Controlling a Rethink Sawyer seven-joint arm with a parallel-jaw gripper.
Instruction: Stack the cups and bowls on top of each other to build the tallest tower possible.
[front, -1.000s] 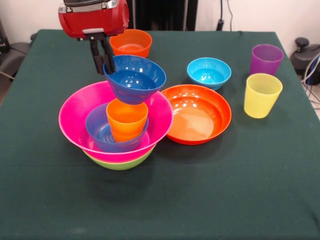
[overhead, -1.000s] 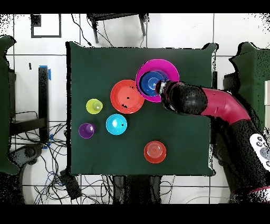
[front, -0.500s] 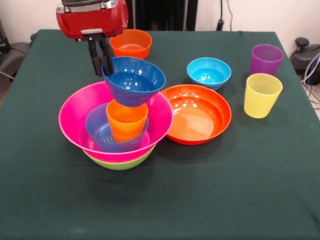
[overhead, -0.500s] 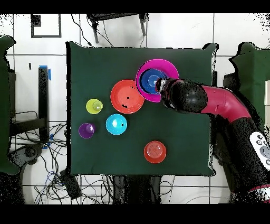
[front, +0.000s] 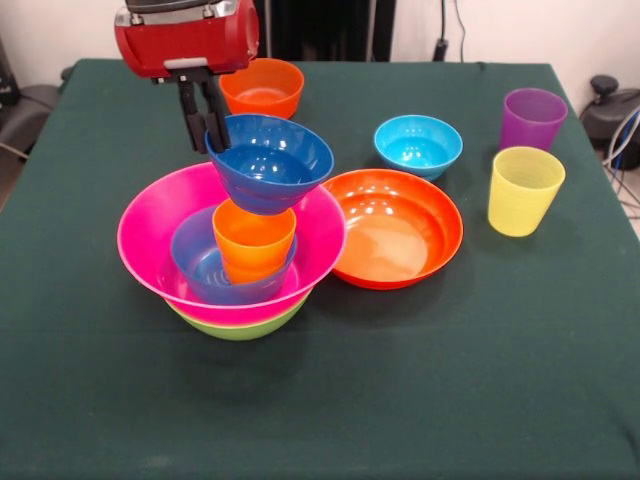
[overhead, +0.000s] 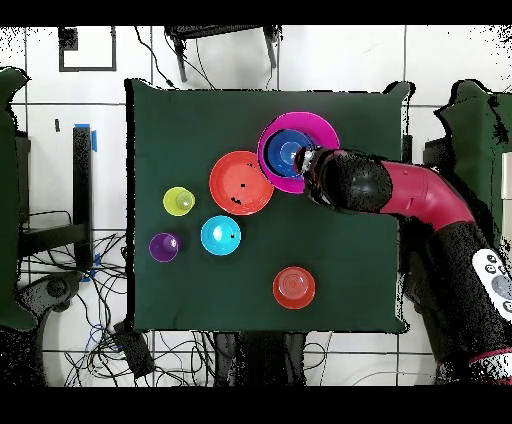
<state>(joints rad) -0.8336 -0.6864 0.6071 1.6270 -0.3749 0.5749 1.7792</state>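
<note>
Green cloth covers the table I'm working over. My gripper (front: 204, 128) has its fingers pinched on the rim of the dark blue bowl (front: 270, 160), which tilts a little, directly over the orange cup (front: 254, 238) standing in the tower (front: 231, 250) below the fingers. I judge this the placing step: next I should level the bowl, settle it on the cup, then release. Off to the side wait the cyan bowl (front: 418, 145) and yellow cup (front: 524, 190).

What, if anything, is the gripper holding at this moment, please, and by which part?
The gripper holds the dark blue bowl by its rim, on the side nearest the arm, above the orange cup.
</note>
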